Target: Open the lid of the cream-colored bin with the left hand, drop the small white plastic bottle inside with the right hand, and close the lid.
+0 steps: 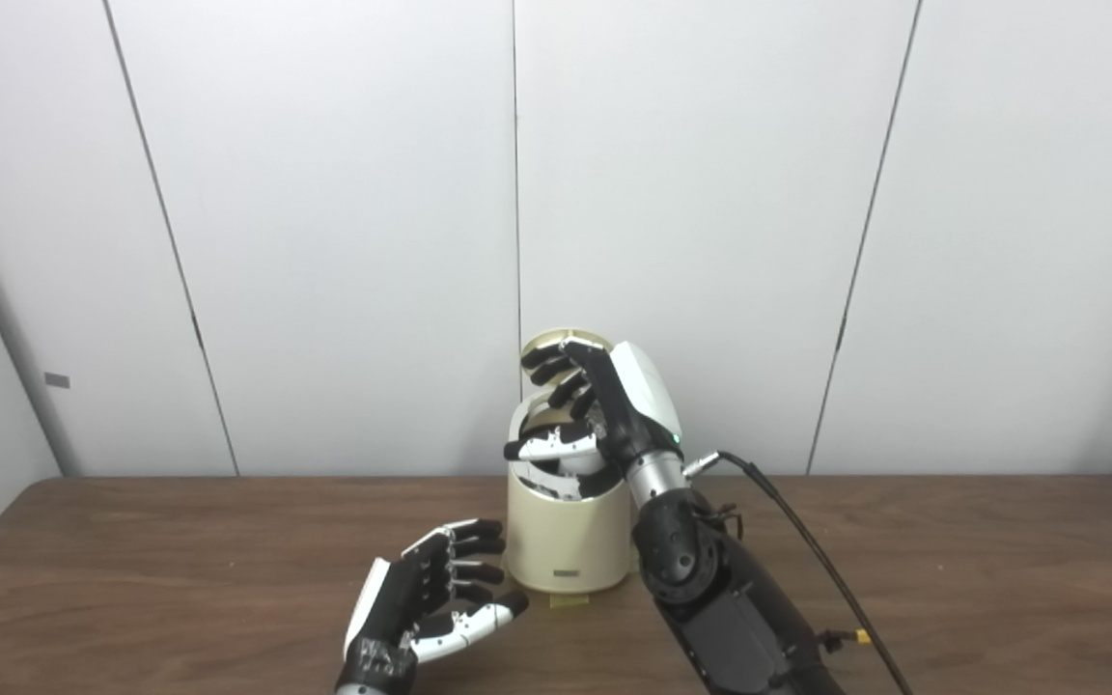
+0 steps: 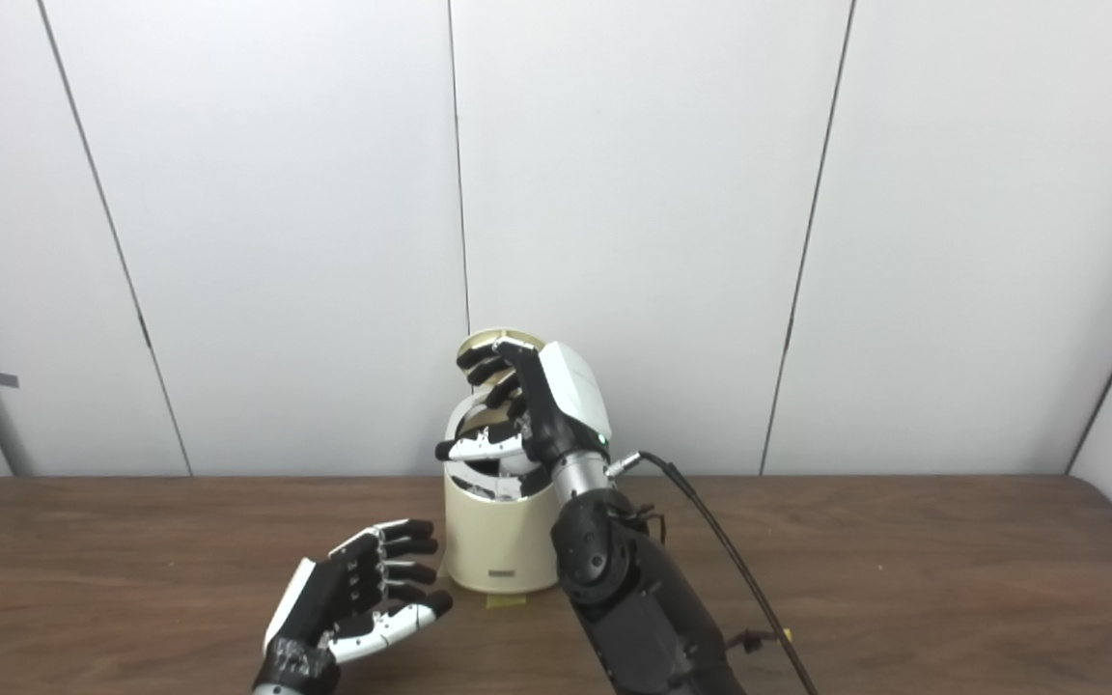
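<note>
The cream-colored bin (image 1: 566, 541) stands mid-table with its lid (image 1: 566, 339) tipped up and open at the back. My right hand (image 1: 604, 405) hovers over the bin's mouth with its fingers spread, pointing left, and nothing visibly held. A white rounded shape (image 1: 583, 461) shows inside the mouth below the thumb; I cannot tell for sure that it is the small bottle. My left hand (image 1: 430, 594) rests low at the bin's front left, open, fingers curled toward the bin's wall without touching it or the lid.
A small yellow tape mark (image 1: 570, 601) lies on the brown table (image 1: 131, 579) just in front of the bin. A black cable (image 1: 807, 550) runs from my right wrist down to the right. White wall panels stand close behind the bin.
</note>
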### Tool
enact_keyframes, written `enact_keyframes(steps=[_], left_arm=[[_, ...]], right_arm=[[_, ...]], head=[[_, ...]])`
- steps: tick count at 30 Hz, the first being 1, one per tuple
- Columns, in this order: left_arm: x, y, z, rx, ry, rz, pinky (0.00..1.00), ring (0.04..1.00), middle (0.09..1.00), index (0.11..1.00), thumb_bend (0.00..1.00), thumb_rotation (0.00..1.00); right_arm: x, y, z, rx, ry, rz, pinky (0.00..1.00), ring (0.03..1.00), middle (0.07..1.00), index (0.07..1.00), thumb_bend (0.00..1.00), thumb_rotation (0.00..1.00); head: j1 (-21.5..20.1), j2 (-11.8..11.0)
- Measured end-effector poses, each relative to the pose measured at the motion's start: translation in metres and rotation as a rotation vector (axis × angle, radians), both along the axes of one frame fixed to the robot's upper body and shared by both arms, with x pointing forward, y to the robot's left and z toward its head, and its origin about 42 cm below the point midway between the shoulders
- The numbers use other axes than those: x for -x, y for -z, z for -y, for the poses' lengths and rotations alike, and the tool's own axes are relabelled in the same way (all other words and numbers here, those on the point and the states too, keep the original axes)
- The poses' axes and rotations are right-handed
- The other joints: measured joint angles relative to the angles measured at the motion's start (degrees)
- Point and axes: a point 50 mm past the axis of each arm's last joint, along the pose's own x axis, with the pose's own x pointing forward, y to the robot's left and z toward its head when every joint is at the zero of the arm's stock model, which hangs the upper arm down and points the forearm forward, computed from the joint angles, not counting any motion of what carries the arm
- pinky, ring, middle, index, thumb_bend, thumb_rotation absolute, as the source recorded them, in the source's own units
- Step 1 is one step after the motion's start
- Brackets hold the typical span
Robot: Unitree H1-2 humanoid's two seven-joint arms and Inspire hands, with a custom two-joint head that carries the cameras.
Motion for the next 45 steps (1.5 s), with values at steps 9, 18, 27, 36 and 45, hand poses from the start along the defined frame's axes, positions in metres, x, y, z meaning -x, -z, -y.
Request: enact_keyframes(steps=[9, 18, 27, 36, 45], left_arm=[[0.000, 0.000, 0.000, -0.001, 0.000, 0.000, 0.59, 0.635, 0.717, 0.742, 0.72, 0.07], [0.000, 0.000, -0.001, -0.002, 0.001, -0.001, 0.58, 0.631, 0.714, 0.744, 0.71, 0.07], [0.001, 0.001, -0.003, -0.006, 0.000, -0.003, 0.58, 0.634, 0.714, 0.741, 0.72, 0.09], [0.002, 0.002, -0.004, -0.011, 0.014, -0.007, 0.57, 0.637, 0.720, 0.744, 0.71, 0.08], [0.002, 0.001, -0.010, -0.004, 0.000, 0.011, 0.56, 0.639, 0.714, 0.737, 0.73, 0.11]], right_arm=[[-0.002, 0.001, 0.011, 0.005, -0.038, 0.025, 0.36, 0.489, 0.637, 0.647, 0.82, 0.02], [0.031, -0.009, 0.036, -0.146, -0.129, 0.064, 0.34, 0.474, 0.649, 0.640, 0.83, 0.02], [0.078, -0.006, 0.105, -0.241, -0.150, 0.044, 0.31, 0.409, 0.617, 0.649, 0.82, 0.16], [0.096, 0.039, 0.159, -0.331, -0.100, -0.054, 0.38, 0.475, 0.696, 0.704, 0.82, 0.16], [0.114, 0.083, 0.171, -0.466, -0.120, -0.178, 0.53, 0.593, 0.751, 0.756, 0.82, 0.22]], head=[[0.09, 0.09], [0.18, 0.00], [0.18, 0.26], [0.44, 0.35], [1.23, 0.09]])
